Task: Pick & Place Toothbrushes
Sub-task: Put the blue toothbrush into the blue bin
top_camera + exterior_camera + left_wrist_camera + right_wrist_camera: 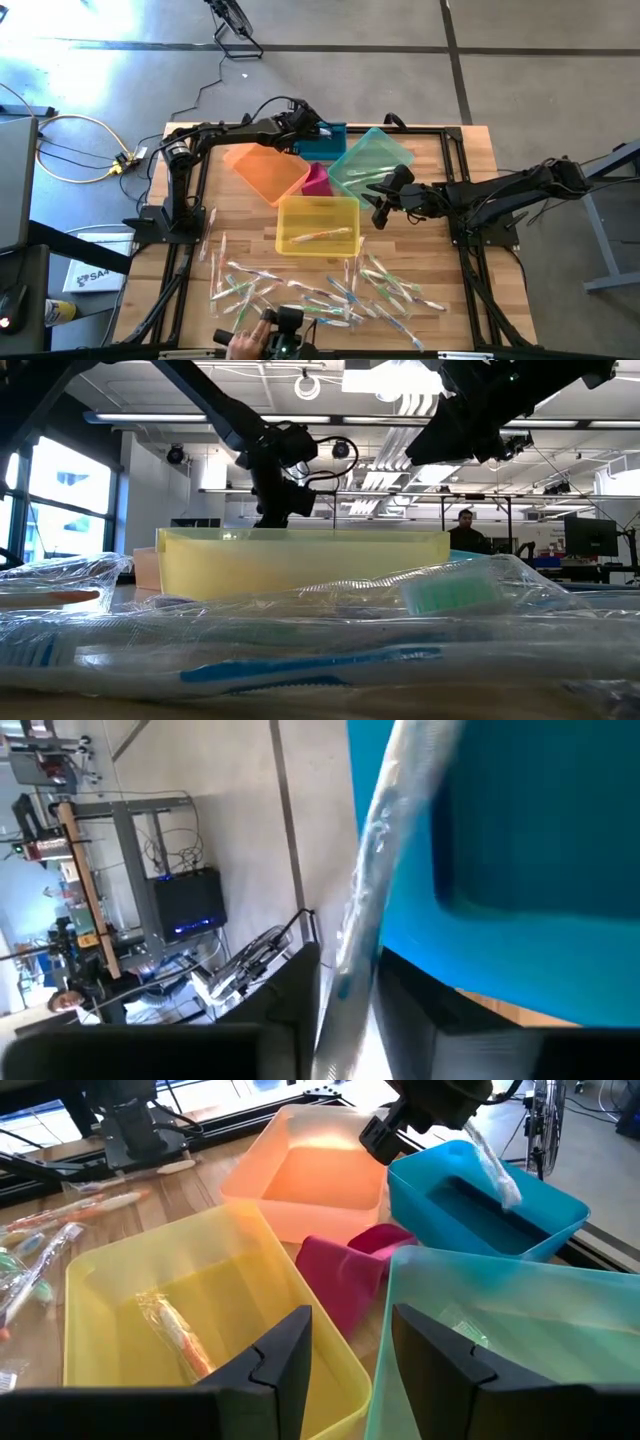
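left hand (425, 1115) pinches a wrapped toothbrush (492, 1168) over the blue bin (540, 1230); right hand (350, 1355) hangs open.

Bright ceiling lights (400, 380) glare; near toothbrushes (300, 660) blurred, perhaps defocused.

Wooden table (455, 290) carries five translucent bins in a cluster: yellow bin (300, 212) nearest the front, orange bin (262, 168) tilted behind it to the left, small pink bin (317, 181) wedged between them, blue bin (325, 142) at the back edge, green bin (375, 155) to the right of it. Grey floor around the table, with a yellow cable (75, 122) looping at left beside a dark case (15, 180). Low view takes in a room with ceiling lights (385, 380), monitors, and a person (465, 530) standing far back.
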Robot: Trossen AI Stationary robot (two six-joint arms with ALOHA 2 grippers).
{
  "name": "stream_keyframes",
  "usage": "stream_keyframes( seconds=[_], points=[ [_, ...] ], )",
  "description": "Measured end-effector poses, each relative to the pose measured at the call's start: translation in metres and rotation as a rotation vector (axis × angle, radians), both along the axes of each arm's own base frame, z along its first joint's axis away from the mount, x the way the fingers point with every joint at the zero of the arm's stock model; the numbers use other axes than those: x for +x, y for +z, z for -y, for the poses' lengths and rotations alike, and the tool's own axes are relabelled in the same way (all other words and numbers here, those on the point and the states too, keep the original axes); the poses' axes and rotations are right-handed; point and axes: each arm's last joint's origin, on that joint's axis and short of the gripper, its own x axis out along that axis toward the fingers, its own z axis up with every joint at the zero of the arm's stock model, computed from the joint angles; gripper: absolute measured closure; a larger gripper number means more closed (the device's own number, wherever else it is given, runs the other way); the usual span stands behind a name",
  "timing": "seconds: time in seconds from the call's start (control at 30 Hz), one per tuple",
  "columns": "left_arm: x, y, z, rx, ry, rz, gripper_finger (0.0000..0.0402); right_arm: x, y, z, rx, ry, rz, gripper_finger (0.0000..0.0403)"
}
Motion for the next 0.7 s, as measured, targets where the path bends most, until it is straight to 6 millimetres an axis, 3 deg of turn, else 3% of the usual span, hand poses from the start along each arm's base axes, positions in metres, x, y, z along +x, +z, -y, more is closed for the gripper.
stream_keyframes(
  seconds=[0.37, 0.7],
  points=[
    [0.001, -0.001, 0.002, -0.024, -0.008, 0.028, 0.0289, 0.000, 0.000, 0.000, 0.000, 0.000, 0.000, 0.0270],
    [0.017, -0.002, 0.026, -0.081, -0.199, 0.009, 0.0289, 0.000, 0.000, 0.000, 0.000, 0.000, -0.002, 0.0270]
  ],
)
